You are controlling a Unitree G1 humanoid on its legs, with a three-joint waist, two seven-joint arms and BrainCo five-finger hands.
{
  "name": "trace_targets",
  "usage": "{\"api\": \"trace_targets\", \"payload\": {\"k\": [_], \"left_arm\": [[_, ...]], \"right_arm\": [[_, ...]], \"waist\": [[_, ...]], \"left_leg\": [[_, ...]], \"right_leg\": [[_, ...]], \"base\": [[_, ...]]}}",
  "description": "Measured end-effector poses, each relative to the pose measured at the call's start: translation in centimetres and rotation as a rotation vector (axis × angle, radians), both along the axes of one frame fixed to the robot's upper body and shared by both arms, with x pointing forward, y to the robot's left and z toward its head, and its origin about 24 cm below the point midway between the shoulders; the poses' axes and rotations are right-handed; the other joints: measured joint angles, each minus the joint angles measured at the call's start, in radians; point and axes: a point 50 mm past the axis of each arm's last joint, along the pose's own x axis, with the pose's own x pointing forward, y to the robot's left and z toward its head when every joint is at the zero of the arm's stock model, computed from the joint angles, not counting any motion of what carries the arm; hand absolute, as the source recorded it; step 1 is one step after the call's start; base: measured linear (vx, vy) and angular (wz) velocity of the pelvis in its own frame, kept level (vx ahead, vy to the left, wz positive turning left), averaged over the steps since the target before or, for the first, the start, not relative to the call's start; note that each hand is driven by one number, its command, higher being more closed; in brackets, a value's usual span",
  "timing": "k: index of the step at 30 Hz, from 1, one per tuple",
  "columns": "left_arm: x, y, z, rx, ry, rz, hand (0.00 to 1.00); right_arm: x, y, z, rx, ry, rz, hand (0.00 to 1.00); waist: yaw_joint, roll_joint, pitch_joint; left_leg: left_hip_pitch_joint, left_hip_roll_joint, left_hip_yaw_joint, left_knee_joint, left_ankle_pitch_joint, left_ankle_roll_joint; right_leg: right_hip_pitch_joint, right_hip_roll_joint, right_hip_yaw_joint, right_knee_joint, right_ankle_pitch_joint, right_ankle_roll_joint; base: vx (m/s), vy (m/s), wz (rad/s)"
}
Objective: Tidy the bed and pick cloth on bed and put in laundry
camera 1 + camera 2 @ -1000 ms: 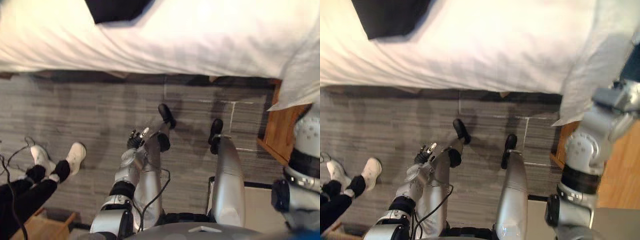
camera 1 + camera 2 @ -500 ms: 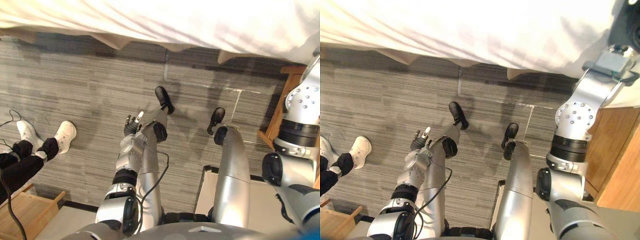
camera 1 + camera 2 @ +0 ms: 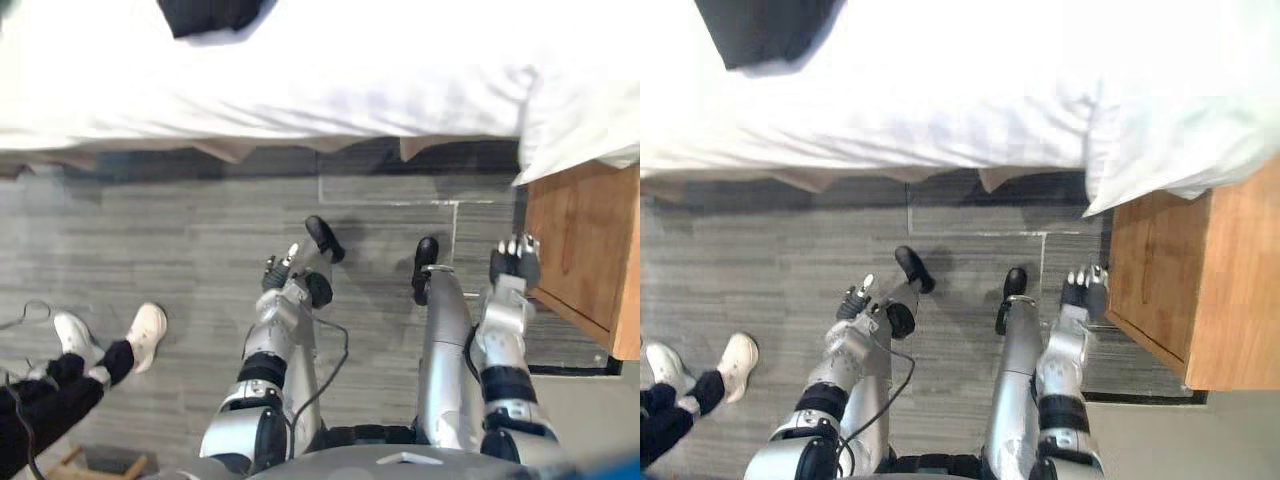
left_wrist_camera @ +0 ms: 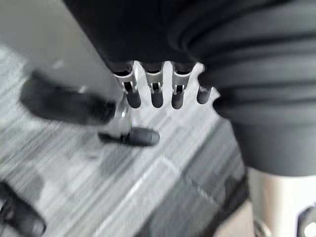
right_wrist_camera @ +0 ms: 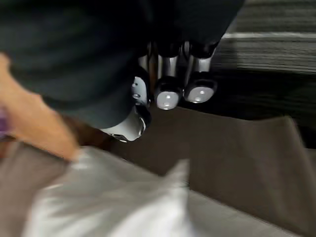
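Looking down from the head, the bed (image 3: 120, 140) runs across the top under white bedding (image 3: 350, 80), one corner of it drooping over a wooden nightstand (image 3: 580, 250) at the robot's right. The dark cloth (image 3: 765, 30) lies on the bedding to the robot's far left, well apart from both hands. The part in view spreads wider along the bed's edge than across it, with a corner pointing toward the floor-side edge. The rest is cut off, so its full long axis cannot be told. The left hand (image 3: 280, 272) hangs low over the grey floor (image 3: 150, 230), fingers pointing toward the bed. The right hand (image 3: 515, 262) hangs just beside the nightstand's near corner, fingers likewise toward the bed. A person (image 3: 60, 385) in white shoes (image 3: 150, 325) stands at the lower left.

From the left wrist, the fingers (image 4: 157, 96) are loosely extended in a row over the floor, with nothing in them.

From the right wrist, the fingertips (image 5: 168, 96) sit relaxed and bare, with blurred white bedding past them
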Motion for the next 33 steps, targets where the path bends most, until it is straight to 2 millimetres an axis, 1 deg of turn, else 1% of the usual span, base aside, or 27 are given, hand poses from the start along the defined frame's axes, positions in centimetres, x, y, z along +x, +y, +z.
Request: {"api": "trace_targets", "payload": {"k": [1, 3, 5, 6, 8, 9, 10, 11, 12, 13, 15, 17, 18, 19, 20, 21, 22, 24, 25, 26, 27, 28, 29, 30, 31, 32, 33], "left_arm": [[-0.6, 0.0, -0.5, 0.006, 0.015, -0.01, 0.0], [-1.1, 0.3, -0.9, 0.007, 0.02, -0.016, 0.0], [-2.2, 1.5, -1.8, 0.053, 0.047, -0.049, 0.0], [-2.3, 1.6, -2.0, 0.065, 0.052, -0.062, 0.0], [-3.8, 2.9, -3.1, 0.175, 0.104, -0.149, 0.0], [-4.2, 3.1, -3.3, 0.194, 0.115, -0.165, 0.0], [-5.2, 3.5, -4.0, 0.246, 0.152, -0.217, 0.0], [-6.3, 4.1, -4.7, 0.294, 0.196, -0.254, 0.0], [-6.7, 4.3, -4.9, 0.31, 0.21, -0.268, 0.0], [-7.7, 4.6, -5.8, 0.333, 0.259, -0.299, 0.0], [-8.9, 5.0, -6.6, 0.355, 0.312, -0.31, 0.0], [-8.9, 5.2, -6.6, 0.359, 0.309, -0.3, 0.0], [-9.0, 5.4, -6.5, 0.367, 0.288, -0.278, 0.0], [-9.1, 5.7, -6.4, 0.379, 0.278, -0.264, 0.0], [-9.0, 5.9, -6.3, 0.386, 0.272, -0.26, 0.0], [-8.8, 5.9, -6.1, 0.405, 0.247, -0.242, 0.0], [-8.8, 6.0, -6.0, 0.41, 0.241, -0.239, 0.0], [-8.8, 6.0, -5.9, 0.422, 0.221, -0.234, 0.0], [-8.9, 5.8, -6.0, 0.421, 0.216, -0.231, 0.0], [-9.4, 5.9, -6.2, 0.419, 0.226, -0.228, 0.0], [-9.7, 5.9, -6.3, 0.419, 0.233, -0.226, 0.0], [-10.3, 6.1, -6.5, 0.423, 0.233, -0.217, 0.0], [-10.7, 6.5, -6.5, 0.426, 0.228, -0.192, 0.0], [-10.9, 6.7, -6.5, 0.427, 0.23, -0.178, 0.0], [-11.3, 7.2, -6.6, 0.427, 0.238, -0.15, 0.0], [-11.8, 7.4, -6.8, 0.425, 0.247, -0.136, 0.0], [-12.0, 7.5, -6.9, 0.427, 0.249, -0.132, 0.0]], "right_arm": [[-0.6, -0.2, -0.6, -0.121, 0.084, 0.055, 0.0], [-0.9, 0.0, -1.5, -0.232, 0.182, 0.123, 0.0], [-1.9, 1.4, -4.2, -0.471, 0.426, 0.301, 0.0], [-2.3, 1.8, -4.7, -0.529, 0.474, 0.342, 0.0], [-4.6, 3.3, -7.8, -0.739, 0.685, 0.527, 0.0], [-5.0, 3.7, -8.3, -0.759, 0.711, 0.557, 0.0], [-6.3, 4.5, -9.6, -0.798, 0.777, 0.634, 0.0], [-7.7, 4.8, -10.8, -0.802, 0.836, 0.686, 0.0], [-8.2, 4.8, -11.2, -0.802, 0.859, 0.701, 0.0], [-9.8, 4.5, -12.4, -0.784, 0.936, 0.742, 0.0], [-11.0, 4.1, -13.3, -0.735, 0.978, 0.765, 0.0], [-11.2, 3.9, -13.5, -0.72, 0.982, 0.774, 0.0], [-11.3, 4.0, -13.5, -0.681, 0.973, 0.765, 0.0], [-11.2, 4.0, -13.5, -0.667, 0.965, 0.753, 0.0], [-11.2, 3.9, -13.5, -0.661, 0.964, 0.748, 0.0], [-11.1, 3.7, -13.4, -0.635, 0.958, 0.725, 0.0], [-11.2, 3.6, -13.4, -0.627, 0.958, 0.719, 0.0], [-11.2, 3.3, -13.4, -0.603, 0.966, 0.694, 0.0], [-11.3, 3.0, -13.4, -0.601, 0.973, 0.686, 0.0], [-11.3, 2.4, -13.3, -0.605, 0.984, 0.674, 0.0], [-11.4, 2.1, -13.4, -0.607, 0.993, 0.673, 0.0], [-11.6, 1.7, -13.4, -0.616, 1.005, 0.673, 0.0], [-11.7, 1.0, -13.4, -0.619, 1.023, 0.662, 0.0], [-11.8, 0.9, -13.5, -0.617, 1.029, 0.658, 0.0], [-12.1, 0.8, -13.6, -0.615, 1.041, 0.656, 0.0], [-12.5, 0.7, -13.7, -0.617, 1.055, 0.647, 0.0], [-12.5, 0.6, -13.6, -0.618, 1.057, 0.644, 0.0]], "waist": [[-0.002, -0.001, -0.001], [-0.001, -0.004, -0.004], [0.002, -0.029, -0.018], [0.004, -0.031, -0.019], [0.027, -0.061, -0.037], [0.034, -0.068, -0.041], [0.045, -0.086, -0.062], [0.039, -0.095, -0.091], [0.039, -0.094, -0.1], [0.039, -0.091, -0.12], [0.042, -0.086, -0.153], [0.048, -0.084, -0.153], [0.057, -0.078, -0.152], [0.056, -0.077, -0.153], [0.055, -0.078, -0.153], [0.045, -0.077, -0.153], [0.045, -0.077, -0.153], [0.045, -0.078, -0.153], [0.043, -0.082, -0.154], [0.043, -0.082, -0.155], [0.041, -0.082, -0.156], [0.038, -0.086, -0.156], [0.04, -0.086, -0.158], [0.043, -0.087, -0.159], [0.042, -0.089, -0.167], [0.041, -0.078, -0.175], [0.041, -0.077, -0.176]], "left_leg": [[0.054, -0.002, 0.003, -0.012, -0.006, -0.004], [0.086, -0.002, 0.002, -0.014, -0.013, -0.004], [0.151, -0.007, -0.004, -0.014, -0.03, -0.006], [0.164, -0.007, -0.006, -0.012, -0.035, -0.006], [0.245, -0.011, -0.018, -0.001, -0.076, -0.008], [0.26, -0.014, -0.02, -0.002, -0.081, -0.009], [0.291, -0.026, -0.035, -0.012, -0.089, -0.013], [0.302, -0.043, -0.067, -0.027, -0.089, -0.014], [0.304, -0.051, -0.08, -0.032, -0.088, -0.016], [0.322, -0.072, -0.114, -0.055, -0.082, -0.018], [0.326, -0.086, -0.141, -0.043, -0.092, -0.017], [0.317, -0.08, -0.147, -0.003, -0.114, -0.015], [0.287, -0.055, -0.157, 0.101, -0.157, -0.007], [0.265, -0.034, -0.156, 0.166, -0.176, -0.001], [0.252, -0.027, -0.15, 0.194, -0.178, 0.002], [0.226, -0.015, -0.132, 0.249, -0.184, 0.011], [0.225, -0.018, -0.131, 0.251, -0.185, 0.01], [0.245, -0.045, -0.115, 0.197, -0.2, 0.005], [0.259, -0.074, -0.105, 0.146, -0.193, 0.0], [0.293, -0.086, -0.051, 0.081, -0.178, -0.01], [0.306, -0.087, -0.025, 0.06, -0.17, -0.017], [0.319, -0.084, 0.025, 0.047, -0.157, -0.031], [0.301, -0.04, 0.02, 0.138, -0.174, -0.018], [0.3, -0.014, 0.017, 0.166, -0.181, -0.028], [0.3, 0.052, -0.011, 0.194, -0.187, -0.054], [0.306, 0.146, -0.059, 0.162, -0.165, -0.099], [0.313, 0.171, -0.074, 0.143, -0.154, -0.115]], "right_leg": [[0.063, 0.0, -0.004, -0.031, 0.004, 0.005], [0.105, 0.0, -0.011, -0.049, 0.009, 0.014], [0.194, -0.008, -0.031, -0.084, 0.005, 0.023], [0.215, -0.01, -0.039, -0.092, 0.004, 0.025], [0.335, -0.02, -0.066, -0.125, -0.008, 0.034], [0.353, -0.02, -0.068, -0.128, -0.009, 0.034], [0.398, -0.019, -0.071, -0.15, -0.011, 0.036], [0.439, -0.019, -0.088, -0.185, -0.02, 0.048], [0.455, -0.019, -0.099, -0.199, -0.025, 0.044], [0.501, -0.018, -0.129, -0.243, -0.031, 0.045], [0.551, -0.02, -0.167, -0.278, -0.041, 0.049], [0.56, -0.023, -0.171, -0.265, -0.048, 0.053], [0.56, -0.026, -0.17, -0.213, -0.069, 0.071], [0.554, -0.033, -0.174, -0.172, -0.091, 0.077], [0.549, -0.04, -0.178, -0.151, -0.1, 0.079], [0.546, -0.06, -0.201, -0.098, -0.135, 0.081], [0.544, -0.066, -0.206, -0.084, -0.143, 0.081], [0.528, -0.094, -0.22, -0.037, -0.176, 0.078], [0.522, -0.12, -0.224, -0.016, -0.187, 0.079], [0.519, -0.15, -0.222, -0.016, -0.185, 0.079], [0.519, -0.159, -0.222, -0.017, -0.183, 0.078], [0.516, -0.185, -0.225, -0.017, -0.177, 0.069], [0.513, -0.2, -0.215, -0.015, -0.172, 0.069], [0.514, -0.205, -0.206, -0.016, -0.17, 0.071], [0.518, -0.217, -0.192, -0.016, -0.167, 0.077], [0.522, -0.219, -0.168, -0.017, -0.163, 0.084], [0.523, -0.223, -0.158, -0.016, -0.162, 0.089]], "base": [[0.08, -0.028, -0.14], [0.09, -0.009, -0.06], [0.14, 0.008, 0.07], [0.17, 0.016, 0.21], [0.14, 0.02, 0.19], [0.15, 0.023, 0.09], [0.16, 0.019, 0.32], [0.16, 0.019, 0.42], [0.17, 0.011, 0.72], [0.12, 0.007, 0.56], [0.2, 0.01, 0.6], [0.11, 0.004, 0.23], [0.07, 0.0, 0.09], [0.09, -0.004, 0.1], [0.03, -0.039, 0.38], [0.01, -0.036, 0.41], [-0.04, -0.06, 0.55], [-0.04, -0.036, 0.4], [-0.06, -0.076, 0.37], [-0.06, -0.107, 0.33], [-0.04, -0.143, 0.18], [-0.02, -0.115, 0.0], [-0.02, -0.095, -0.09], [0.0, -0.041, -0.24], [0.03, 0.017, -0.29], [0.04, 0.065, -0.29], [0.06, 0.176, -0.29]]}}
